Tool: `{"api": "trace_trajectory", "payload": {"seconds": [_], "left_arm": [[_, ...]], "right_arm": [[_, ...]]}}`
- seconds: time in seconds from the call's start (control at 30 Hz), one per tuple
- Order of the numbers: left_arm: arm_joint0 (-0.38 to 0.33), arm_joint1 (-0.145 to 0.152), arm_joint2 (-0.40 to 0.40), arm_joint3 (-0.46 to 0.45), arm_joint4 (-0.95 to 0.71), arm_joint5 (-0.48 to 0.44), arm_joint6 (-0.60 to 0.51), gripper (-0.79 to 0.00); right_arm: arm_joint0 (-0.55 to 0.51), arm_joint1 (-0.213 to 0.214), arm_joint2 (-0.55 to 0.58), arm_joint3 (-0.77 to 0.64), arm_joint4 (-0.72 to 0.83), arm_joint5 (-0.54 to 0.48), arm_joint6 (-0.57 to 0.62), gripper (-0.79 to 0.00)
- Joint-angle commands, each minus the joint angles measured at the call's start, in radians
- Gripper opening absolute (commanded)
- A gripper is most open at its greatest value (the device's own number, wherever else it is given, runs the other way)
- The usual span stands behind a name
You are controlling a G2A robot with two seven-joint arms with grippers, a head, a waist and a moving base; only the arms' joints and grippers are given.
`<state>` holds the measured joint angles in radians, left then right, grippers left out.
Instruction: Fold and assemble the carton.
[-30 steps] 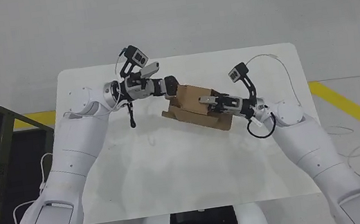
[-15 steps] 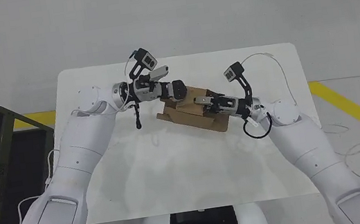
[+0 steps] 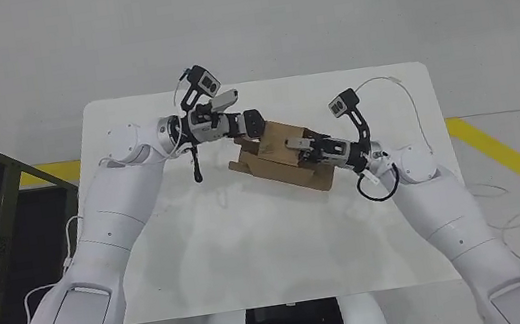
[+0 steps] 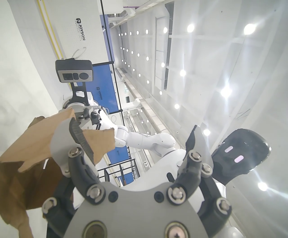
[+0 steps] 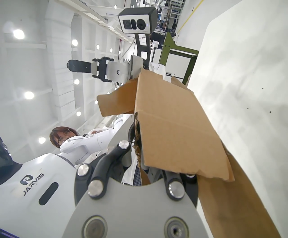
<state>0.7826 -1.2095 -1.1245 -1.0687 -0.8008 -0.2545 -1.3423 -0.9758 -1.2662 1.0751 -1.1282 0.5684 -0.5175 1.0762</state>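
**A:** Why are you holding the carton [image 3: 284, 150] like that?

**B:** I am clamping my right gripper [image 3: 311, 150] on one of its side walls, so the body is braced while my other arm is working at the far end. The carton is sitting between my two arms, over the far middle of the white table [image 3: 254, 254].

**A:** And the left one?

**B:** My left gripper [image 3: 250, 123] is spread wide and grasping nothing. I am laying one fingertip [image 4: 77, 135] against an end flap [image 4: 101, 142], while the other fingertip [image 4: 195, 139] is hanging in free air. I judge I am using it as a pusher to fold that flap inward, which needs no pinch.

**A:** What are you failing to make out?

**B:** The cardboard panel is hiding my right gripper's second finger, so I am judging the clamp from the wall running in between the fingers. I cannot tell whether the carton is resting on the table or hanging just above it. Its inside and underside are hidden too, so I am only guessing how many folds are left.
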Motion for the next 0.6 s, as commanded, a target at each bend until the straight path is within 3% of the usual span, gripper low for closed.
{"api": "trace_trajectory", "payload": {"seconds": [0.0, 0.57], "left_arm": [[0.012, 0.003, -0.013, -0.011, 0.000, 0.005, 0.010, 0.000], [0.037, 0.018, -0.050, -0.043, 0.065, 0.008, 0.030, 0.000]], "right_arm": [[-0.003, 0.003, 0.013, -0.001, 0.001, -0.001, -0.003, -0.785], [-0.046, 0.015, 0.034, -0.087, 0.019, 0.022, 0.065, -0.785]]}}
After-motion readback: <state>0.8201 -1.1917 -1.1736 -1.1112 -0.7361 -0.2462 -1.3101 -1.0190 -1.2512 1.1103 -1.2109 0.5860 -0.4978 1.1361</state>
